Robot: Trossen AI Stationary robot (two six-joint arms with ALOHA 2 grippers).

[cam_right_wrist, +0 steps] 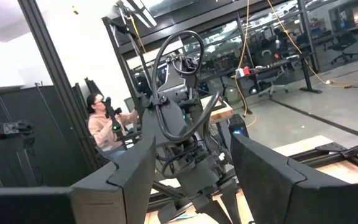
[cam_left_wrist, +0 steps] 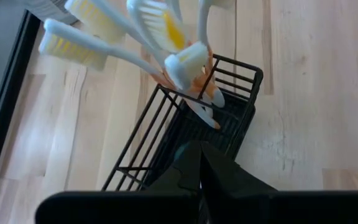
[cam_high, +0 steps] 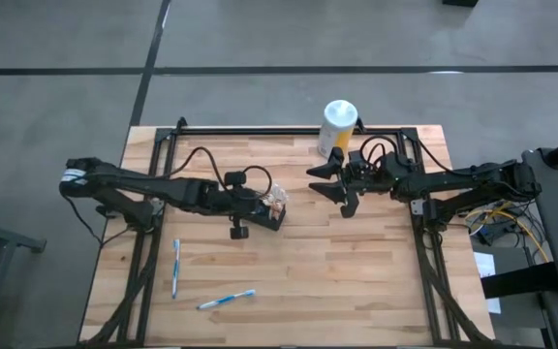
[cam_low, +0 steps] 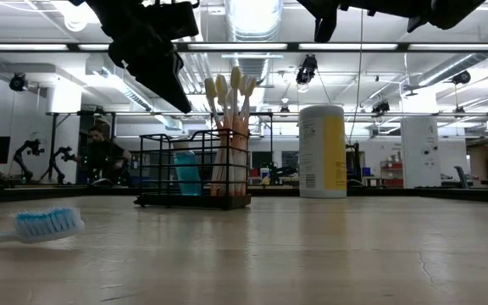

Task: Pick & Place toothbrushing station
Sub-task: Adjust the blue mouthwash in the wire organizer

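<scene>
Foreground: blue-bristled toothbrush head [cam_low: 47, 224] lies on the wooden table [cam_low: 312, 254] at lower left of the low view, closest to that camera.
Task object: toothbrushing station [cam_high: 273, 208], a small black wire basket, sits just left of centre in the high view. It holds upright pale toothbrushes [cam_low: 227, 127] and a blue item [cam_low: 186, 172] I cannot identify.
Left gripper: left gripper [cam_high: 260, 211] is at the basket's left side in the high view, fingers closed together. The low view places the closed tips above the basket; they do not pinch a wire.
Right gripper: right gripper [cam_high: 342, 179] hangs above the table right of centre in the high view, jaws about half open and empty, waiting.
Other items: white and yellow canister [cam_high: 337, 126] stands at the top centre edge of the table; two loose toothbrushes [cam_high: 201, 286] lie at lower left.
Step in hand: the closed left gripper hovers above the basket, not grasping it.
Next move: probably no lift; the basket stays on the table.
View differences: only the low view shows the basket's base flat on the table; only the high view shows both loose brushes; the right wrist view shows a seated person [cam_right_wrist: 101, 127] in the room behind.
</scene>
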